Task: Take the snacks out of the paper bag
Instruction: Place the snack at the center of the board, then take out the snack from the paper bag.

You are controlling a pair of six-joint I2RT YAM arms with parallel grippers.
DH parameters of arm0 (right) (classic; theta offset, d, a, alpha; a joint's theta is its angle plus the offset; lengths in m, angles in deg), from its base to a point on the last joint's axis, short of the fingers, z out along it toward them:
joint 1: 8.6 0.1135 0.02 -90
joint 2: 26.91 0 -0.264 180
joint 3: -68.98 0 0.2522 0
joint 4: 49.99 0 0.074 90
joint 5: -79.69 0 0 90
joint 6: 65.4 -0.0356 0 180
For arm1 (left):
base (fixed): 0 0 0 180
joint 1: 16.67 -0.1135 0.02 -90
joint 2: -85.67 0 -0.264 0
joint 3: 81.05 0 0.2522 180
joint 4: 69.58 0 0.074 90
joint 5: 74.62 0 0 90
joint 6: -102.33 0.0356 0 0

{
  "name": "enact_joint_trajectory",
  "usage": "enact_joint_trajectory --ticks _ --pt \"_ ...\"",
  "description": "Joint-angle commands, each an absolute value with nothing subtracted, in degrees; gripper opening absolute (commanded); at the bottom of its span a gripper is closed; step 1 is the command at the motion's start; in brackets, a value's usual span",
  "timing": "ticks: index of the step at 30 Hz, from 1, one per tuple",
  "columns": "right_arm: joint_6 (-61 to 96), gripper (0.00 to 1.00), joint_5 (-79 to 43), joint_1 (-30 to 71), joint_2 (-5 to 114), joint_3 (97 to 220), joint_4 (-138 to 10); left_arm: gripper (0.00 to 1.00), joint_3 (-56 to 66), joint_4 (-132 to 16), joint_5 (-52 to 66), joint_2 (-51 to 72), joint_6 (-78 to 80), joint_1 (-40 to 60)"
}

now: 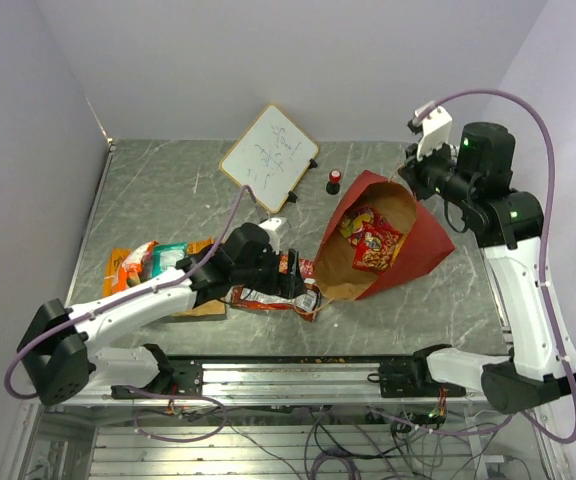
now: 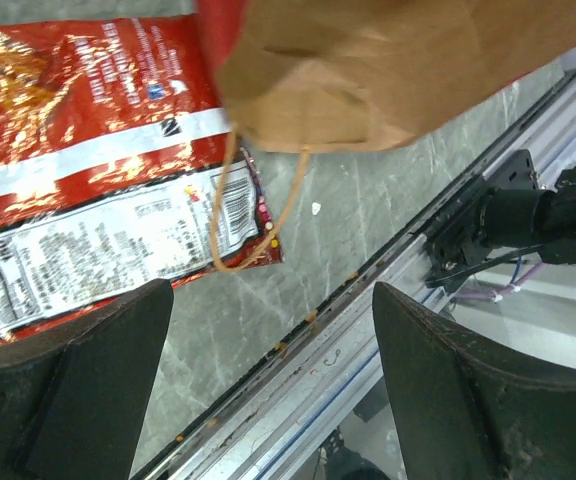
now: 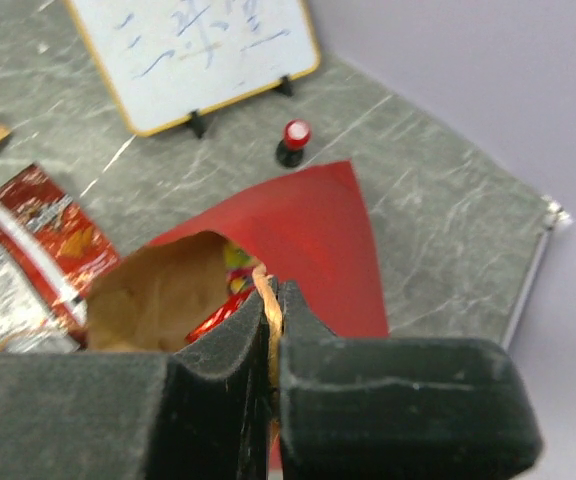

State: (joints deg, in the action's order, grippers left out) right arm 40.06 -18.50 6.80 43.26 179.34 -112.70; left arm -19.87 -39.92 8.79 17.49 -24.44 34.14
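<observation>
While the left hand (image 2: 268, 320) stands spread wide with nothing between its fingers (image 2: 78, 400), it grips nothing; a red-and-silver snack packet (image 2: 78, 150) lies flat on the tabletop (image 2: 368, 230) just ahead of its left finger, unpinched. Straight ahead of this hand sits the brown mouth of the paper bag (image 2: 368, 70), whose loop handle (image 2: 231, 268) droops over the packet's corner; bare tabletop shows between the fingers. Near its right finger the metal rail (image 2: 348, 340) marks the tabletop's near edge, running on a slant. From above, an orange packet (image 1: 128, 265), a teal packet (image 1: 168, 258) and a tan-brown packet (image 1: 203, 305) lie clustered back along this hand's arm, outside the bag.

The right hand (image 3: 271, 330) is clenched on the bag's twisted handle (image 3: 265, 290) at the rim, holding the mouth lifted and open; the bag lies tilted, its mouth turned toward the left hand. Below this hand, inside the bag, red and yellow packets (image 1: 373, 240) remain. Beyond its fingertips stand a whiteboard (image 3: 198, 50) and a small red-capped object (image 3: 295, 140), both apart from the bag; open tabletop stretches past the bag's red flank toward the far corner, where the walls close in.
</observation>
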Motion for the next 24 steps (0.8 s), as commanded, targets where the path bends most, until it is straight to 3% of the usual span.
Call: enact_joint_trajectory --ticks 1,4,8,13,24 --pt "35.3 0.0 -24.9 6.8 36.4 173.1 -113.0 0.91 -14.0 -41.9 0.2 13.4 -21.7 33.7" --pt "25.5 0.0 -23.5 6.8 30.3 166.5 -112.1 0.91 -10.0 -42.3 -0.6 10.6 -20.1 33.8" --pt "12.1 0.0 -11.6 6.8 24.5 163.9 -112.4 0.89 -3.8 -41.6 -3.3 6.4 -18.5 34.4" --pt "11.5 0.0 -11.5 6.8 27.0 167.2 -112.1 0.87 3.5 -39.3 -1.8 2.1 -15.5 38.8" --pt "10.6 0.0 -18.3 6.8 29.8 166.4 -111.2 0.86 9.8 -43.2 16.9 2.6 -7.5 54.5"
